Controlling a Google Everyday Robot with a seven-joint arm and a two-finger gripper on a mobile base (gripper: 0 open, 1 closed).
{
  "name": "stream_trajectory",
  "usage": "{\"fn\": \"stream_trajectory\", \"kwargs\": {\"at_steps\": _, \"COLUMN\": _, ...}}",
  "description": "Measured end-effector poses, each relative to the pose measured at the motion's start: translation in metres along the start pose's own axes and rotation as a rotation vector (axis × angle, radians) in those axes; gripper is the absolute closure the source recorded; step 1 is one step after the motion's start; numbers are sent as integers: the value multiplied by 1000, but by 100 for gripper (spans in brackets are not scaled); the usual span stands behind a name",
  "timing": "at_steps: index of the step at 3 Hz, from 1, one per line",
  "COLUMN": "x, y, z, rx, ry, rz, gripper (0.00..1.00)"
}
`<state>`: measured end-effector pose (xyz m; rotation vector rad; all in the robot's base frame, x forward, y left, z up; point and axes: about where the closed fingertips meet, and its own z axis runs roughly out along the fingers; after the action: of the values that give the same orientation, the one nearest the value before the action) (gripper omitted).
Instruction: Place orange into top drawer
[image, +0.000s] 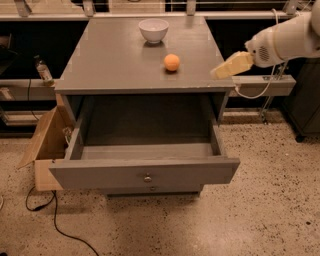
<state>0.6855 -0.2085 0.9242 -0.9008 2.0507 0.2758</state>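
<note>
The orange (172, 62) sits on the grey cabinet top (115, 60), right of centre. The top drawer (145, 172) is pulled wide open below it and looks empty inside; its front panel has a small round knob (147, 178). My gripper (220, 73) with yellowish fingers hangs at the cabinet's right edge, about a hand's width right of the orange and slightly above the top. It holds nothing that I can see.
A white bowl (153, 29) stands at the back of the cabinet top. An open cardboard box (47, 145) sits on the floor at the left of the cabinet, with a black cable (60, 225) trailing. A shelf (265, 85) runs behind my arm at the right.
</note>
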Motion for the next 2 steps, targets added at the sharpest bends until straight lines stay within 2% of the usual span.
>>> {"fn": "stream_trajectory", "kwargs": {"at_steps": 1, "x": -25, "y": 1, "z": 41, "rx": -41, "ry": -88, "rz": 27, "gripper": 0}}
{"fn": "stream_trajectory", "kwargs": {"at_steps": 2, "x": -48, "y": 5, "z": 91, "rx": -75, "ry": -117, "rz": 33, "gripper": 0}}
